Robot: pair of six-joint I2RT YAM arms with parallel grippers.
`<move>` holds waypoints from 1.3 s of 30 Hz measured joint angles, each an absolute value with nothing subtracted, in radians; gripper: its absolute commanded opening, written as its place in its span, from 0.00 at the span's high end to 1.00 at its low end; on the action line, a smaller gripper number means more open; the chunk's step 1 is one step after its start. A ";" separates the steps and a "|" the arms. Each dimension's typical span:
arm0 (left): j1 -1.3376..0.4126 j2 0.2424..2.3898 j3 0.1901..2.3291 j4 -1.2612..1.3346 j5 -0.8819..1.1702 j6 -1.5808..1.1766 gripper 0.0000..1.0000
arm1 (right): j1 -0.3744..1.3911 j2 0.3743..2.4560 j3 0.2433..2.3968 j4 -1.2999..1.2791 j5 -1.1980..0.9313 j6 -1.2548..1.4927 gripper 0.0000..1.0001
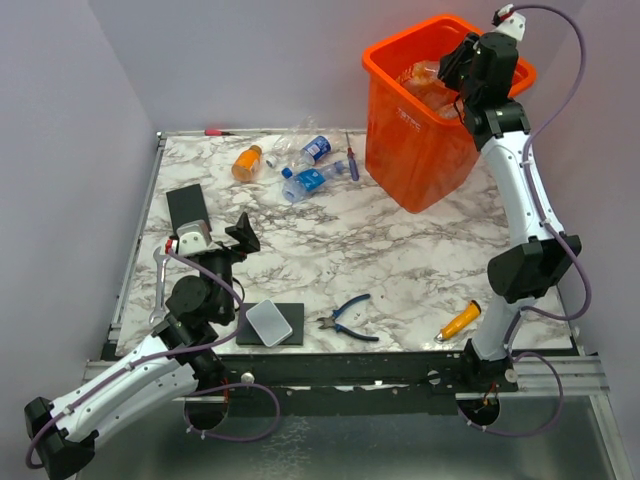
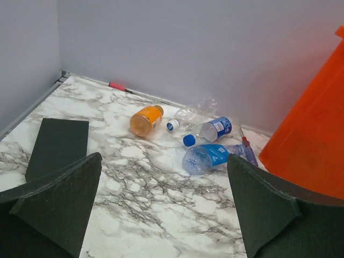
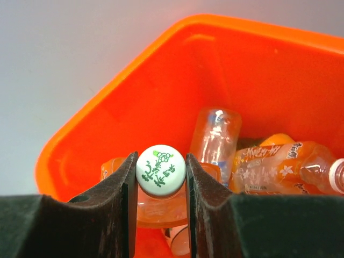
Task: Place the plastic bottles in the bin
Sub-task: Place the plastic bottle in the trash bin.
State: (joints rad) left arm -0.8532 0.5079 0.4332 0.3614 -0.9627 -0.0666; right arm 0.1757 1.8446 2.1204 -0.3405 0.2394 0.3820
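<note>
My right gripper hangs over the orange bin, shut on the white cap of an orange bottle held inside the bin's mouth. Several bottles lie in the bin. On the table's far side lie an orange bottle, a clear crushed bottle and two blue-labelled bottles; they also show in the left wrist view. My left gripper is open and empty, raised high over the table, left of centre, well short of them.
Blue-handled pliers and an orange-handled screwdriver lie near the front edge. A black pad and a dark tile with a clear lid sit by the left arm. A red pen lies at the back wall.
</note>
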 measured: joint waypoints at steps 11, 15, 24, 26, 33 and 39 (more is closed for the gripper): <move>-0.853 0.526 0.433 0.360 -0.962 -0.068 0.01 | 0.170 1.869 1.957 -0.299 0.348 0.339 0.89; -0.853 0.536 0.433 0.357 -0.962 -0.069 0.01 | 0.171 1.855 1.947 -0.308 0.356 0.335 0.46; -0.853 0.536 0.433 0.357 -0.962 -0.071 0.01 | 0.186 1.869 2.043 -0.448 0.370 0.352 0.19; -0.853 0.536 0.433 0.357 -0.962 -0.072 0.01 | 0.186 1.892 2.156 -0.498 0.373 0.355 0.16; -0.853 0.537 0.433 0.357 -0.962 -0.075 0.01 | 0.184 1.833 2.326 -0.490 0.347 0.412 0.09; -0.853 0.558 0.433 0.357 -0.958 -0.074 0.01 | 0.202 1.575 2.040 -0.329 0.168 0.470 0.12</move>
